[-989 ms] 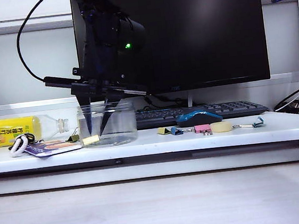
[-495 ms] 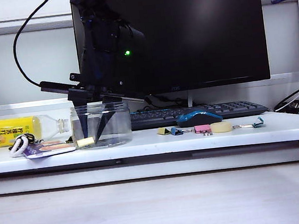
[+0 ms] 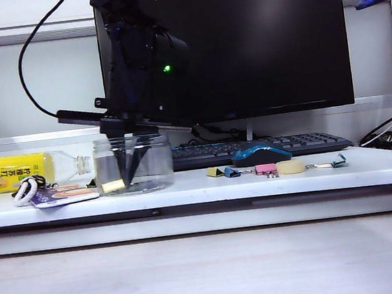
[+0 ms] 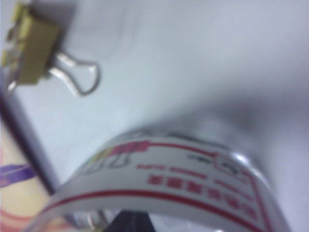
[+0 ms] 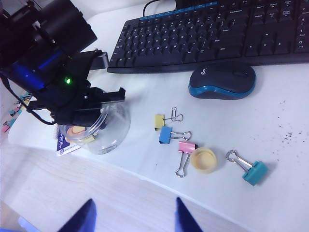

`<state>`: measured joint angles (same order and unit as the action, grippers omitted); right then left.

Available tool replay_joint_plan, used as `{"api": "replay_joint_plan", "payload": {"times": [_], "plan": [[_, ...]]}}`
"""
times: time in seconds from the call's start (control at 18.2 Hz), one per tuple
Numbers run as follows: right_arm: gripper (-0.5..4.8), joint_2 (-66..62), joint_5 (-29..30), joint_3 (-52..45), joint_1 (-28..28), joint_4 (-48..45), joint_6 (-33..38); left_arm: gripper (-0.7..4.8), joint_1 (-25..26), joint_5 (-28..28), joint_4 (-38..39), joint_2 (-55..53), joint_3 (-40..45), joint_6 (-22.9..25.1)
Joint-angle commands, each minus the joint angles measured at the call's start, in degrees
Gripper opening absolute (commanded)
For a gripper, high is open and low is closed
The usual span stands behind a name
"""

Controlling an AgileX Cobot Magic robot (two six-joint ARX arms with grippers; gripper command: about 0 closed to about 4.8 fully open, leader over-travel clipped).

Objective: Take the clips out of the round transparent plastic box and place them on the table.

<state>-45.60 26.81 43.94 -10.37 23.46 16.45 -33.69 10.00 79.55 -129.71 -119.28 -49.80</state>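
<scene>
Left gripper (image 3: 124, 174) fingers pinched together, pointing down; right gripper (image 5: 133, 215) fingers spread.

Black flat-screen monitor (image 3: 255, 42) at back, black keyboard (image 5: 212, 29) below it, black-and-blue computer mouse (image 5: 222, 79) in front. Blue clip (image 5: 165, 135), pink clip (image 5: 186, 147), cream oval lump (image 5: 203, 159), teal clip (image 5: 255, 172) nearby. Yellow-labelled clear bottle (image 3: 16, 171) lying far left.

Left gripper (image 5: 89, 123) reaches into the round transparent plastic box (image 5: 104, 130), apparently.
</scene>
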Motion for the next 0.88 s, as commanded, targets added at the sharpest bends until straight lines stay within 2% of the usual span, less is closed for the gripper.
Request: {"api": "replay_joint_plan", "payload": {"times": [0.05,0.16,0.27,0.38,0.71,0.88], "plan": [[2.12,0.07,0.09,0.22,-0.04,-1.03,-0.24,-0.05,-0.15,-0.5,-0.42,-0.83,0.26,-0.55],[2.12,0.07,0.09,0.22,-0.04,-1.03,-0.24,0.0,-0.15,2.12,2.73,-0.83,0.31,-3.41],[2.12,0.07,0.11,0.22,-0.04,-1.01,-0.24,0.4,-0.15,2.21,2.69,-0.83,0.24,-4.35],[2.12,0.07,0.11,0.22,-0.04,-1.01,-0.26,0.48,-0.15,2.23,1.79,-0.83,0.26,-5.05],[2.12,0.07,0.11,0.22,-0.04,-0.98,-0.46,0.48,-0.15,-2.84,-6.1,-0.87,0.28,-0.63],[2.12,0.04,0.11,0.2,-0.02,-0.96,-0.44,0.48,-0.17,-7.91,-10.71,-0.87,0.26,6.45]]}}
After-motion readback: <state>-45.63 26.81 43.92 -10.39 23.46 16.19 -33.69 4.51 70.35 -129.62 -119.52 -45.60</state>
